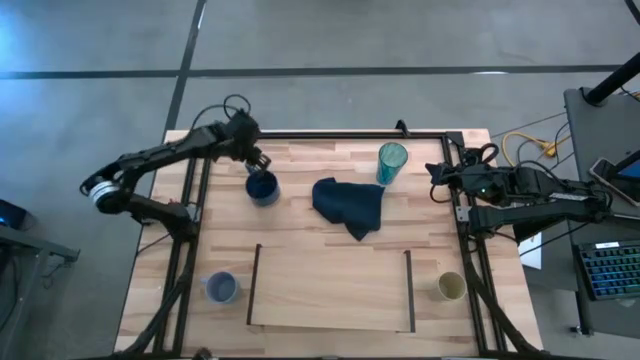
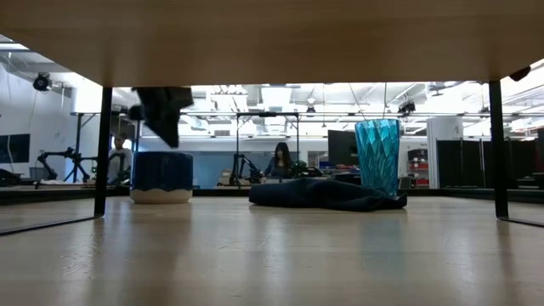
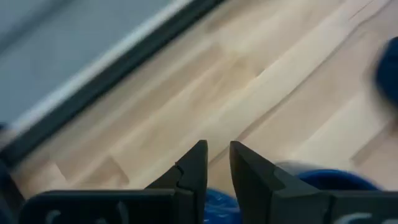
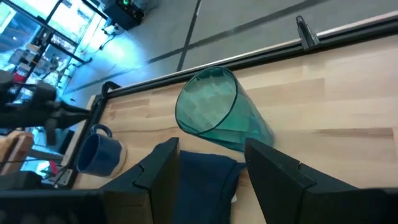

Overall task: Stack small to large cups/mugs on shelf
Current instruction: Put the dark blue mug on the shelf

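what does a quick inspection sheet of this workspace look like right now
surface: plank tabletop, dark frame.
job's things: shelf bare; dark blue mug and teal tumbler upright at far side; grey-blue cup and beige cup flank the shelf.
clutter: dark blue cloth heaped mid-table.
grippers: left gripper above the mug, jaws narrowly apart; right gripper at table edge, open.
cables: yellow and black leads beside the table.
surroundings: seated person, keyboard.
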